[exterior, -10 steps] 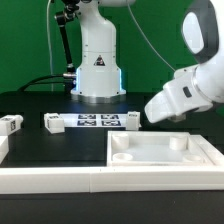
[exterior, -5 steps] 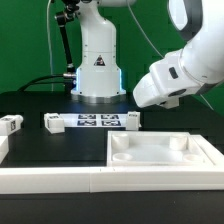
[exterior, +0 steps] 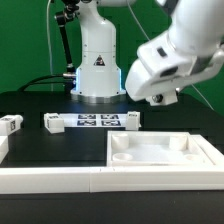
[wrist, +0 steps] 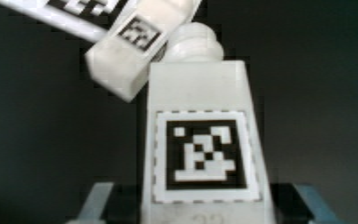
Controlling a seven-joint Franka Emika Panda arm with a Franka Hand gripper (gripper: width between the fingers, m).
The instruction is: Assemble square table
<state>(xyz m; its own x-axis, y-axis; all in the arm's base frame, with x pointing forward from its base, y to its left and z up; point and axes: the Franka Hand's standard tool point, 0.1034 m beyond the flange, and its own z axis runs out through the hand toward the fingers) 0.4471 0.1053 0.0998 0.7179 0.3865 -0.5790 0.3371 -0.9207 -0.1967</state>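
Exterior view, from its left to its right. The far-left leg [exterior: 10, 124] lies alone on the black table [exterior: 30, 145], well apart from the rest. The second leg [exterior: 53, 122] lies just beside the left end of the marker board [exterior: 90, 121]. The robot base [exterior: 96, 65] stands behind the board. The third leg [exterior: 131, 119] lies at the board's right end. The border wall [exterior: 50, 180] runs along the near edge.

The tabletop [exterior: 155, 150] lies flat at the right, just behind the wall. Its recessed face is up, with round sockets in the corners.

The gripper [exterior: 157, 97] hangs in the air above the third leg and the tabletop's back corner, clear of the table. From this view I cannot tell what the jaws are doing.

In the wrist view, the held leg [wrist: 201, 140] fills the frame, with its tag [wrist: 201, 150] facing the camera and a round peg [wrist: 194, 42] at the far end. The fingers [wrist: 101, 200] sit narrow, clamped on both of its sides. Beyond it, the third leg and a corner of the marker board show on the black table.
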